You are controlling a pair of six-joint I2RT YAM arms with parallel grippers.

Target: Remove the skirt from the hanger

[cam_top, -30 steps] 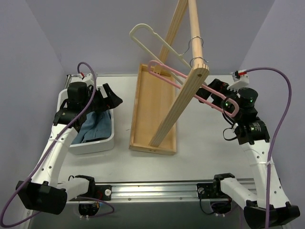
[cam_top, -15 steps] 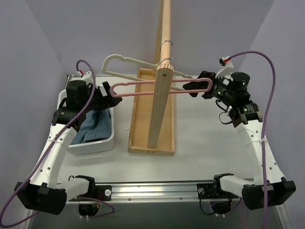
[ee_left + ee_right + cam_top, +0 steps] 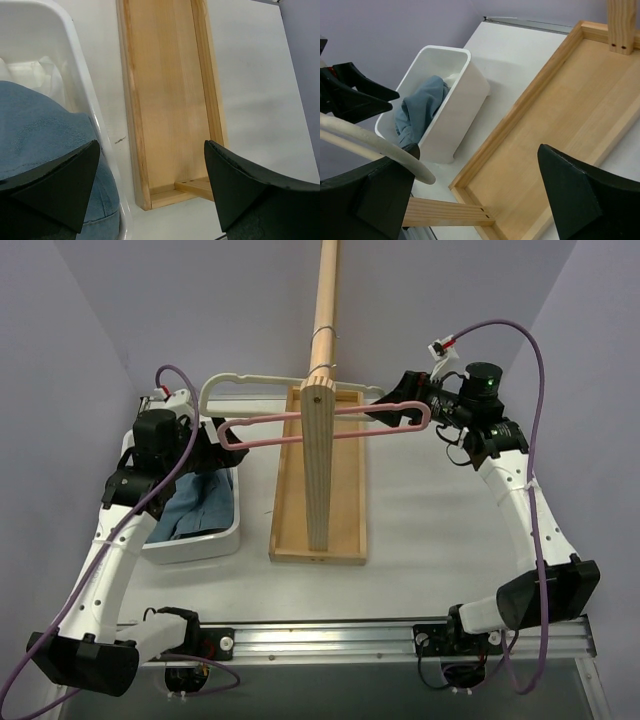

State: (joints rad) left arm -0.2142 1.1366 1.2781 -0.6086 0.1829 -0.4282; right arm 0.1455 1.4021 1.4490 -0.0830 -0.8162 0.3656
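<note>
The pink hanger (image 3: 280,428) hangs bare on the wooden rail (image 3: 325,310) and lies crosswise. My right gripper (image 3: 392,412) is at its right end. In the right wrist view its jaws (image 3: 477,147) are wide open with nothing between them, and the pink hanger does not show there. My left gripper (image 3: 222,447) is open and empty just below the hanger's left end, over the bin's edge (image 3: 151,145). A little white fabric (image 3: 35,75) shows in the bin beside the denim. I cannot tell whether it is the skirt.
An off-white hanger (image 3: 260,380) hangs behind the pink one, and its end passes my right gripper's left finger (image 3: 380,147). The rack's post (image 3: 318,470) stands in a wooden tray (image 3: 350,500). A white bin (image 3: 195,545) at the left holds a blue denim garment (image 3: 200,505).
My right gripper has moved back and to the left at the pink hanger's end. Both hangers swung from diagonal to crosswise, and the rack straightened. The left arm has barely moved.
</note>
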